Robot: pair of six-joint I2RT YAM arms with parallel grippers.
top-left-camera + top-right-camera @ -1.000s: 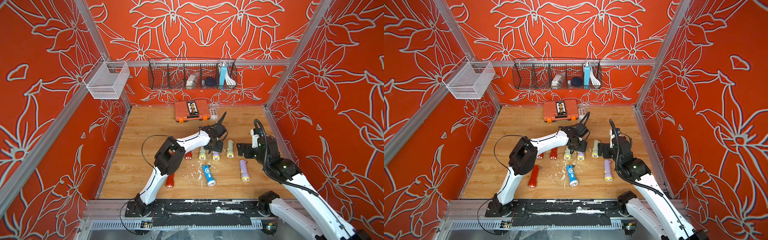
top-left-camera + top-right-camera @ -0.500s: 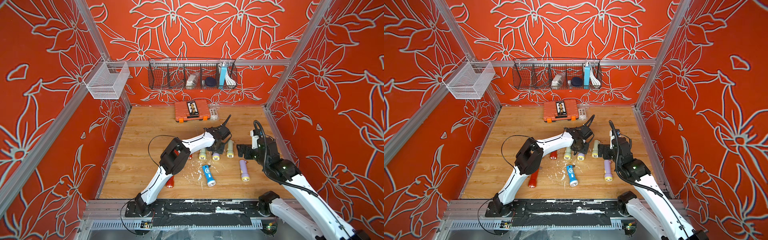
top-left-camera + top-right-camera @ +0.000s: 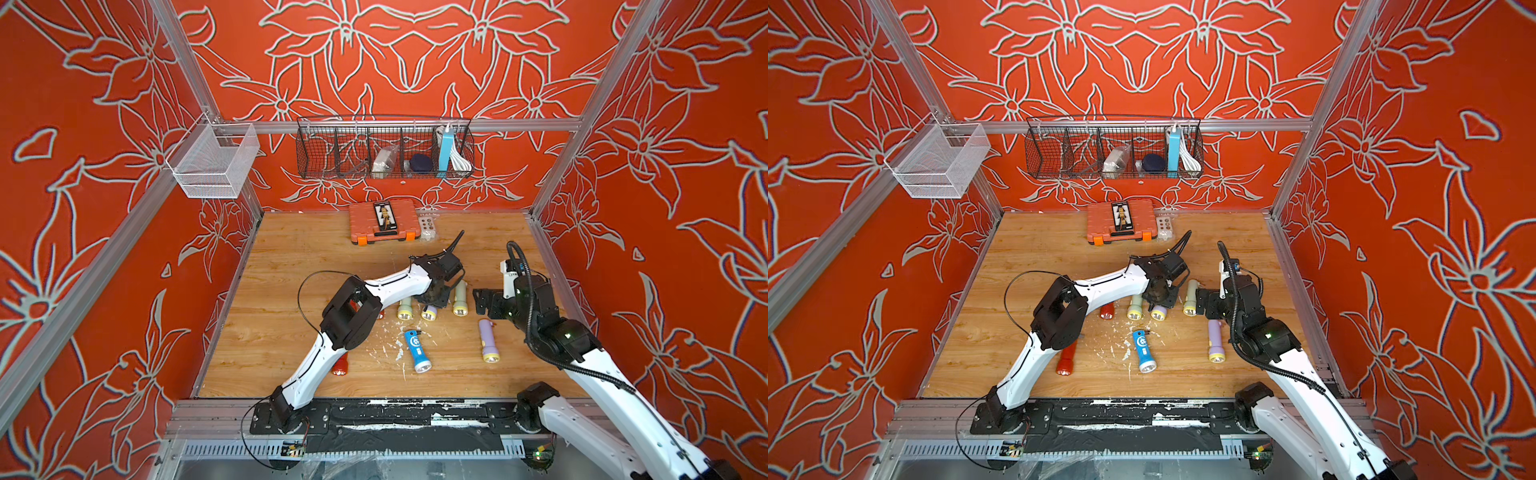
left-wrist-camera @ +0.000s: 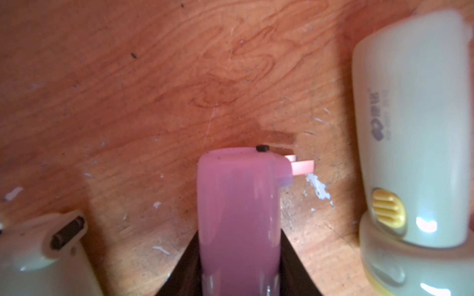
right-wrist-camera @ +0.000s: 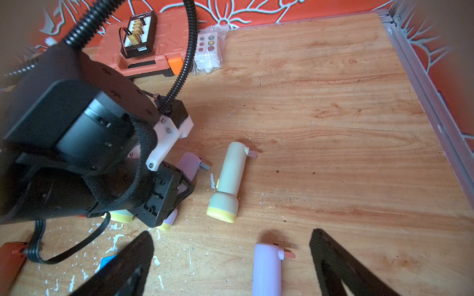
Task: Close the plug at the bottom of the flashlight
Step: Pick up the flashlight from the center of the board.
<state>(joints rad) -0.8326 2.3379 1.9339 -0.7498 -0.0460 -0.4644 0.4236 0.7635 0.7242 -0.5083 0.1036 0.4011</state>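
Tightly, left end effector (image 4: pixel 238 266) grips purple flashlight (image 4: pixel 237 200); cream flashlight (image 4: pixel 410 128) lies just beside.

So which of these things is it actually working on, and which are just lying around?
In the job:
- purple flashlight, clamped in the left fingers
- its plug, sticking out at the end

Lying about:
- blue flashlight
- red flashlight
- orange case
- wall basket

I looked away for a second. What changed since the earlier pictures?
The left gripper shifted slightly and closed on the purple flashlight in the row, its elbow swinging toward the right arm. The right gripper stayed open and still; the other flashlights lay unmoved.
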